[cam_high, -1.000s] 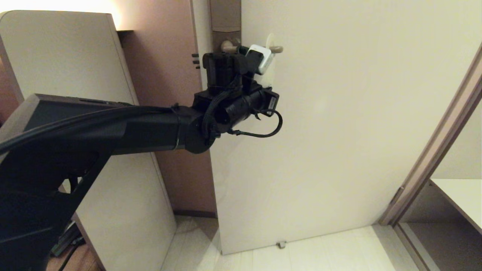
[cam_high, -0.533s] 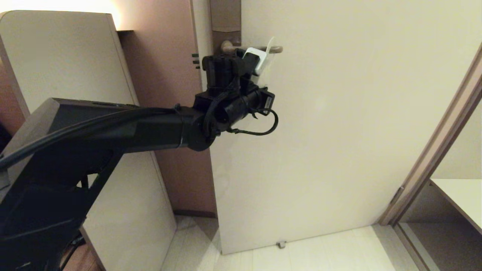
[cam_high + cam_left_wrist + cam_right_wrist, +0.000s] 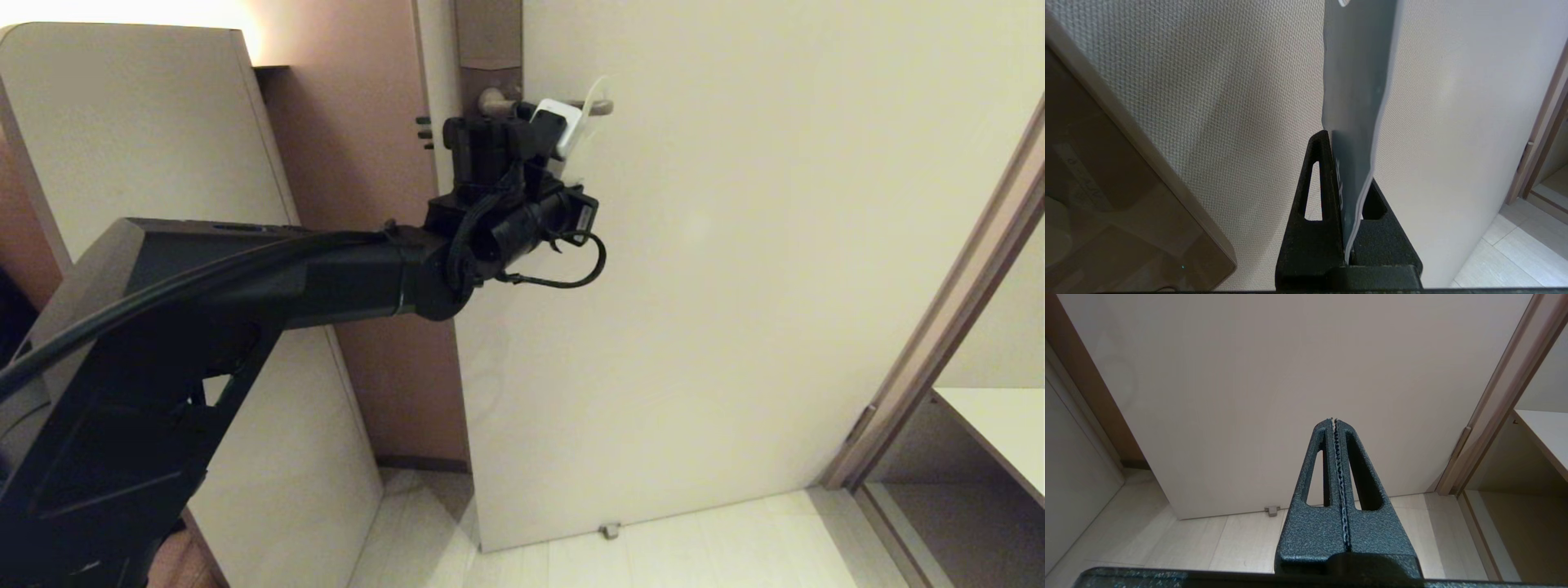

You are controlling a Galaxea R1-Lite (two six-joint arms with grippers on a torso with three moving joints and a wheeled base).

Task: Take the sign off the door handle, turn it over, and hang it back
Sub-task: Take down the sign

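Nearest to me, my right gripper [image 3: 1334, 421] hangs idle low before the door, its two rough black speckled fingers pressed together along their toothed edges with nothing between them. Beyond it lie pale floor planks [image 3: 1241, 543] and a small metal stop [image 3: 1271, 509] at the foot of the door.

My left arm reaches up and forward, a looped black cable hanging off its wrist. My left gripper [image 3: 1345, 163] has its jaws clamped tight on the lower end of the sign [image 3: 1357, 81], a thin, flat card. In the wrist view the card runs edge-on away from the fingers, its grey-teal face showing faint white lettering near the grip, its thin pale edge slightly wavy. From the head view, the sign's rounded top [image 3: 594, 98] sits at the door handle [image 3: 600, 105], a slim, rounded grey-bronze lever running level from a tall plate [image 3: 488, 33] of the same colour; I cannot tell whether the card is hooked over the lever or only resting against it.

Behind it all stands the door [image 3: 735, 245], a smooth cream panel with a fine woven grain close up.
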